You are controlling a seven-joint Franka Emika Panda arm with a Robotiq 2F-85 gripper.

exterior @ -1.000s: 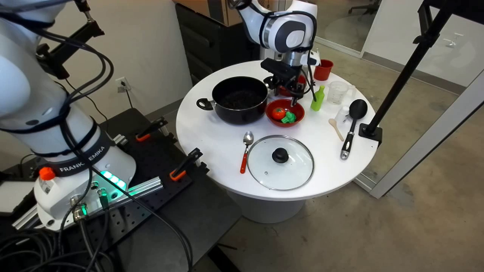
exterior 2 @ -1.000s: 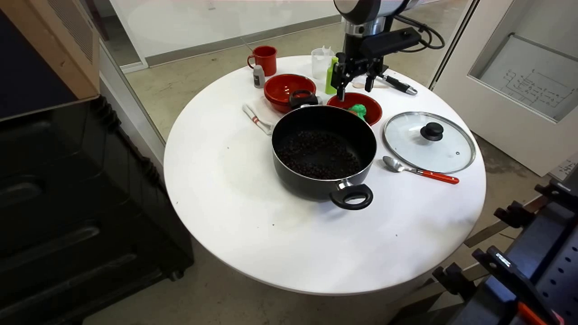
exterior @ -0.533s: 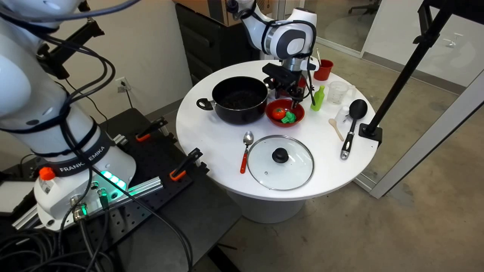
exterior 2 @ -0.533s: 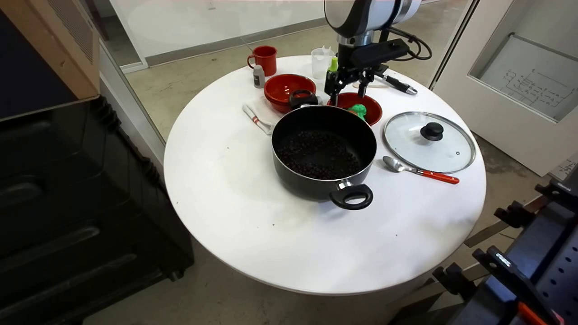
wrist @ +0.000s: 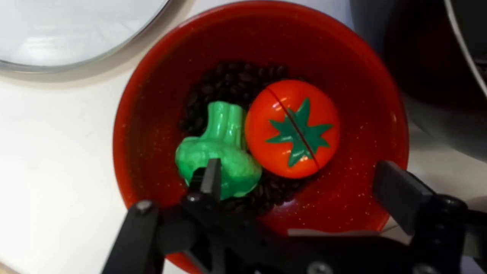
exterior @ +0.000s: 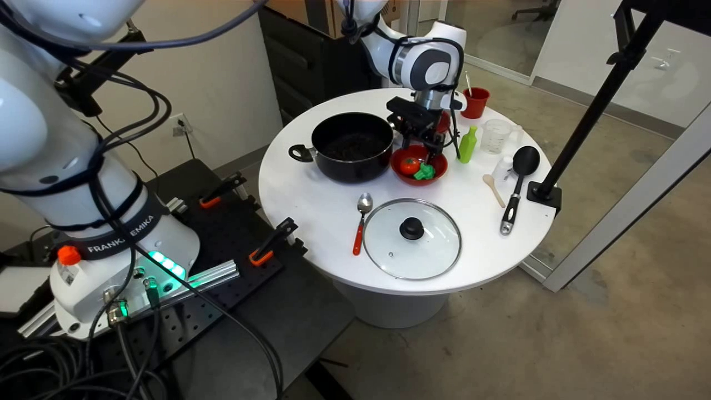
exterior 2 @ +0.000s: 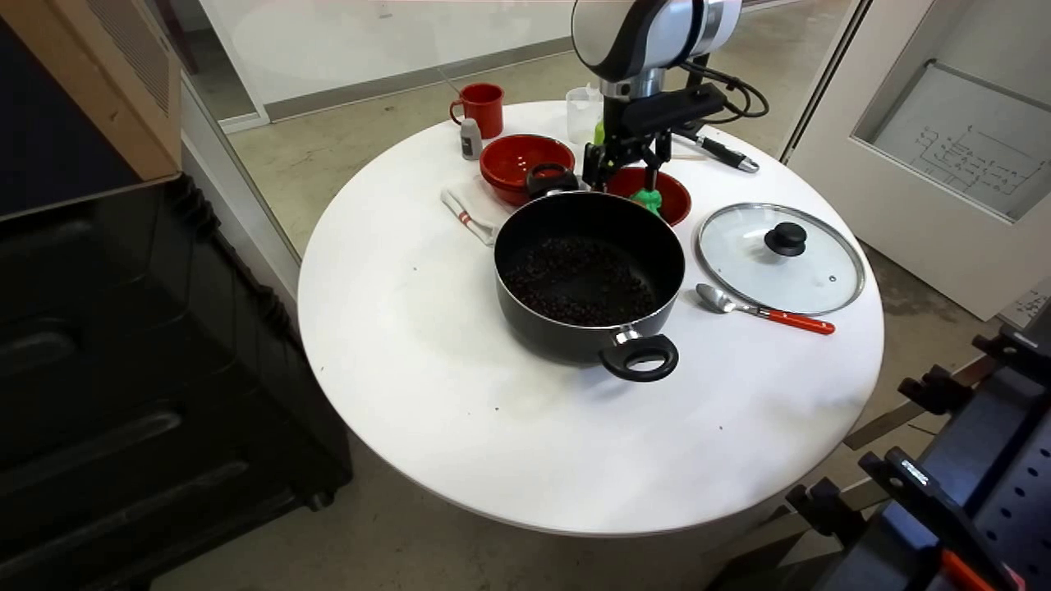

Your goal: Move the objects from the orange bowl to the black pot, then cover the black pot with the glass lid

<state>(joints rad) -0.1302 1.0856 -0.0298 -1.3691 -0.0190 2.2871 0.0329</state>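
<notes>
While the gripper (wrist: 299, 170) stands with jaws wide apart, the round, speckled orange bowl (wrist: 365, 121) contains rib-stemmed green broccoli (wrist: 222, 150) and a smooth, seamed tomato (wrist: 293, 129).

- The black pot (exterior 2: 546, 336) stands upright, small dark bits (exterior 2: 575, 287) scattered across its bottom.
- The orange bowl (wrist: 365, 121), red to my eye, sits just beside the pot, holding dark beans (wrist: 236, 82).
- In it a green broccoli (wrist: 234, 160) lies sideways against a star-topped tomato (wrist: 293, 129), the tomato nearer the pot.
- The glass lid (exterior: 412, 253) rests flat, knob up, near the pot but apart.
</notes>
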